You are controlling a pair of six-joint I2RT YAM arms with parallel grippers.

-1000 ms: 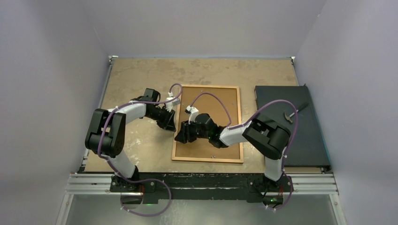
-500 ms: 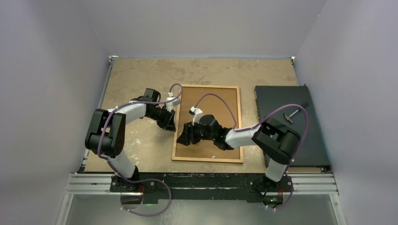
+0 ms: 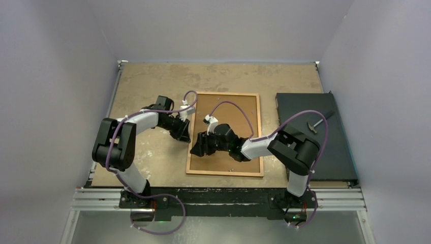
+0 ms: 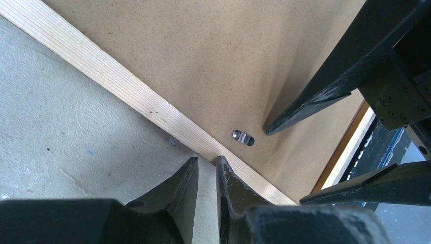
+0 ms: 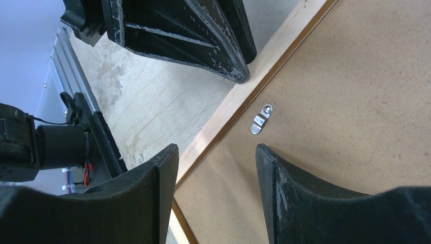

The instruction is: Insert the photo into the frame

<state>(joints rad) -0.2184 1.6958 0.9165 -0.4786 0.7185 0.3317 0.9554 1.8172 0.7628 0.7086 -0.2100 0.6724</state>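
Wooden frame (image 3: 226, 174) on desk (image 3: 152, 81), backing board (image 3: 228, 109) in, photo unseen | left end effector (image 4: 206, 161) almost closed, empty, on rail (image 4: 127, 91) | right end effector (image 5: 216, 148) half-open, empty, over metal clip (image 5: 261, 120) | step, I judge: clip work; next needs a precise fingertip turn.

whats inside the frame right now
A plain brown backing board fills the frame, with a small metal clip at its edge beside a rail. Whatever lies under the board, photo included, is covered and cannot be seen.
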